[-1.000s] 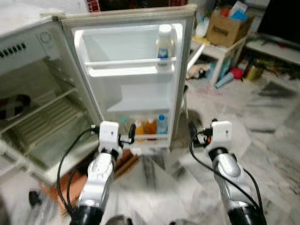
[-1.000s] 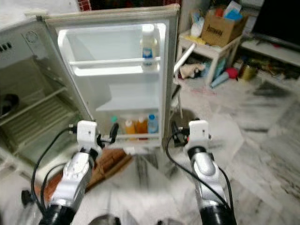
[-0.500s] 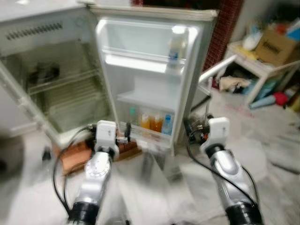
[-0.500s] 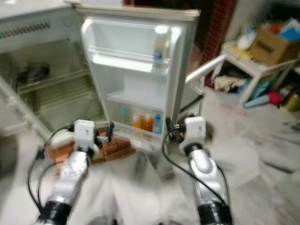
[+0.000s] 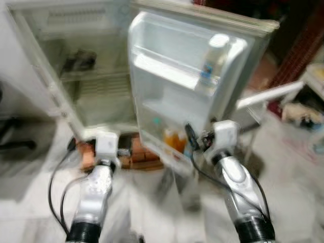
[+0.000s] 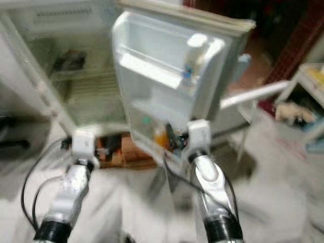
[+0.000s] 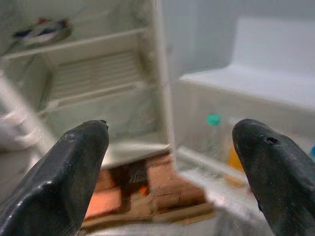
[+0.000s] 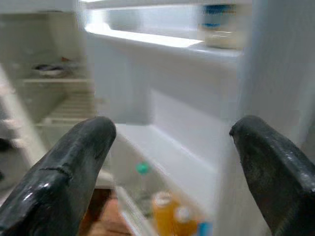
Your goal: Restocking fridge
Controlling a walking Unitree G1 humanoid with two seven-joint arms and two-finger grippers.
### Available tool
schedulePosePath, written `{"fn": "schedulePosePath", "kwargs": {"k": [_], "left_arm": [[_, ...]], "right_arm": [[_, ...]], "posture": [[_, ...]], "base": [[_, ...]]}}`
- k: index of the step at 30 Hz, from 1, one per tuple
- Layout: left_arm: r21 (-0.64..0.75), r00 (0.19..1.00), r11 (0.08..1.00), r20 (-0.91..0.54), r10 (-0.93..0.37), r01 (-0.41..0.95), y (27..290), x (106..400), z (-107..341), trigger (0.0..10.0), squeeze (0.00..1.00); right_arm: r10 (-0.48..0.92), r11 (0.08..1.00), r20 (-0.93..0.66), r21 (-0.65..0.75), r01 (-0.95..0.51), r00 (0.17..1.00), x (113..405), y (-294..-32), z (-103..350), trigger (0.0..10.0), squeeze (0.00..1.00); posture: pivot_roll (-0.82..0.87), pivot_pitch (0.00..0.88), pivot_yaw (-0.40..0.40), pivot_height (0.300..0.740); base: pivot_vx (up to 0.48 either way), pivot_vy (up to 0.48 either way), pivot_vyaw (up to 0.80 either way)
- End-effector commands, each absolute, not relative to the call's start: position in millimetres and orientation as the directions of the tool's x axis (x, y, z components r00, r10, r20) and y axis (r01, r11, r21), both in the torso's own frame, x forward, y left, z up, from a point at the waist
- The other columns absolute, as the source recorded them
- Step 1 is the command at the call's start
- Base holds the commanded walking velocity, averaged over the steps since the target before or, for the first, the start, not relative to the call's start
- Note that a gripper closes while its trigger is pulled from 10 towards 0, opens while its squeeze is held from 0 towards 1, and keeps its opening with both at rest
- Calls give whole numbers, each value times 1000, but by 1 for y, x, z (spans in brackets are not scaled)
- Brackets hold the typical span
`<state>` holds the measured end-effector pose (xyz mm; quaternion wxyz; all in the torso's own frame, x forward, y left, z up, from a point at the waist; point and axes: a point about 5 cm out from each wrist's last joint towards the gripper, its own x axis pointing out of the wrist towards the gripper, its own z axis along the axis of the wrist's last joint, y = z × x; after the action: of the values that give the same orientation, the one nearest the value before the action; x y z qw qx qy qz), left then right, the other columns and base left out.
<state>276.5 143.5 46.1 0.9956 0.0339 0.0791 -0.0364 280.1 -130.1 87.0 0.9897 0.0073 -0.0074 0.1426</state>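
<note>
The fridge point(image 5: 76, 76) stands open at 12 o'clock in the head views, its cabinet at 11 o'clock and its door point(image 5: 187, 86) swung out toward the robot at 12 to 1 o'clock, long axis upright. A white bottle with a blue label point(image 5: 212, 63) stands upright in the upper door shelf; the label text is too blurred to read. In the bottom door rack stand orange bottles point(image 5: 174, 139) and a green-capped bottle point(image 7: 213, 132), all upright. A dark dish point(image 7: 42, 30) lies on the upper cabinet shelf. Bricks point(image 5: 136, 152) sit under the cabinet front.

Compared with the frame 0.5 s earlier, the whole scene sits further right and tilted in view and is more blurred: the camera has turned; the things keep their places.

The left gripper point(image 7: 170, 162) is held at 7 o'clock before the cabinet's lower edge, fingers spread wide, holding nothing. The right gripper point(image 8: 172, 162) is at 5 o'clock, close to the door's bottom rack, fingers likewise apart and empty.
</note>
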Motion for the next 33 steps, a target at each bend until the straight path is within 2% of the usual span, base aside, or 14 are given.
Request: {"fn": "schedulePosePath", "kwargs": {"k": [1,9,22,25,28,33], "left_arm": [[62,984,991,-145,-105,115,130,279,51,10000,0],[32,968,988,-210,-139,149,119,275,41,10000,0],[51,962,980,-207,-177,191,120,270,40,10000,0],[60,962,980,-213,-171,187,121,270,40,10000,0],[60,965,982,-205,-162,178,123,270,41,10000,0],[48,974,989,-188,-129,140,130,272,43,10000,0]], "right_arm": [[245,970,15,-4,-245,969,280,-144,88,10000,0],[252,968,12,-11,-252,968,280,-143,86,10000,0],[297,955,-6,-14,-297,955,280,-140,83,10000,0],[299,954,2,-11,-299,954,281,-140,84,10000,0],[277,960,41,-41,-275,960,283,-141,90,10000,0],[263,965,61,-29,-262,963,289,-139,95,10000,0]], "posture": [[-15,0,28,740],[-14,0,26,740],[-5,0,32,740],[-5,0,36,740],[-5,0,40,740],[1,0,42,740]], "base": [[281,-386,0],[0,-472,0],[-310,-364,0],[0,-458,0],[0,-385,800],[0,0,800]]}}
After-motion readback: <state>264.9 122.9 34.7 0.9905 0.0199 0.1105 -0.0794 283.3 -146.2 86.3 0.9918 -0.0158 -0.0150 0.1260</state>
